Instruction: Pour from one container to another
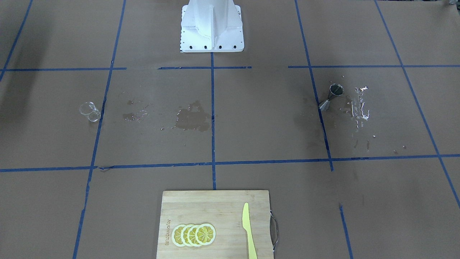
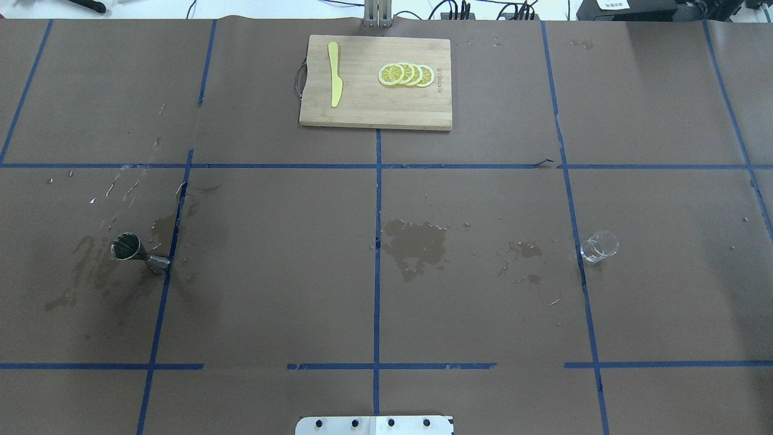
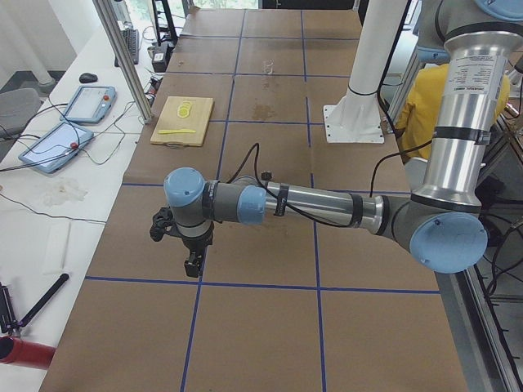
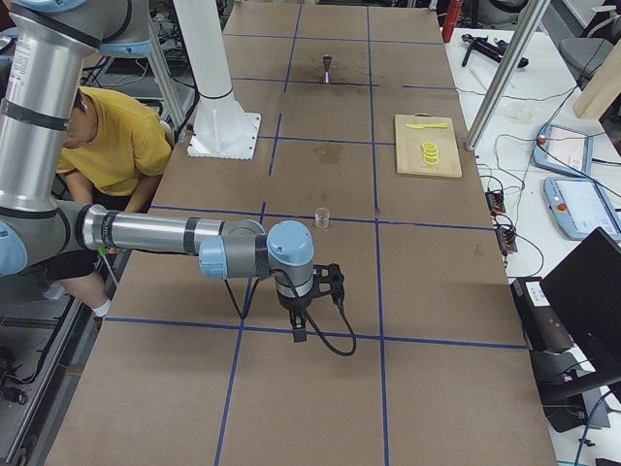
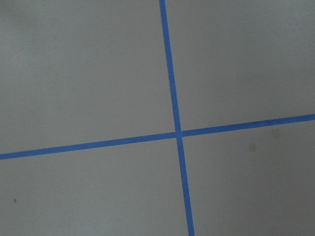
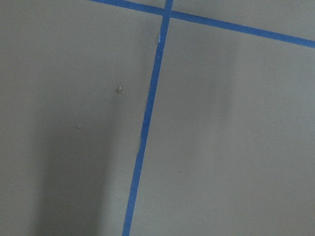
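The small clear cup [image 2: 599, 246] stands upright on the brown paper at the right of the overhead view; it also shows as cup [image 1: 90, 111] and cup [image 4: 321, 217]. The steel hourglass jigger [image 2: 136, 252] stands far off on the left, also seen as jigger [image 1: 332, 95] and jigger [image 4: 328, 68]. My left gripper [image 3: 194, 267] hangs high over the table's left end, well away from the jigger. My right gripper [image 4: 298, 333] hangs over the right end, short of the cup. Neither shows in the overhead or front view, and I cannot tell whether either is open. Both wrist views show only paper and blue tape.
A wooden cutting board [image 2: 374, 115] with lemon slices [image 2: 406, 74] and a yellow knife [image 2: 334, 81] lies at the table's far middle edge. Wet patches [image 2: 416, 241] darken the paper in the middle and around the jigger. The robot's white base [image 1: 212, 32] stands mid-table. A person in yellow [image 4: 116, 141] sits beside it.
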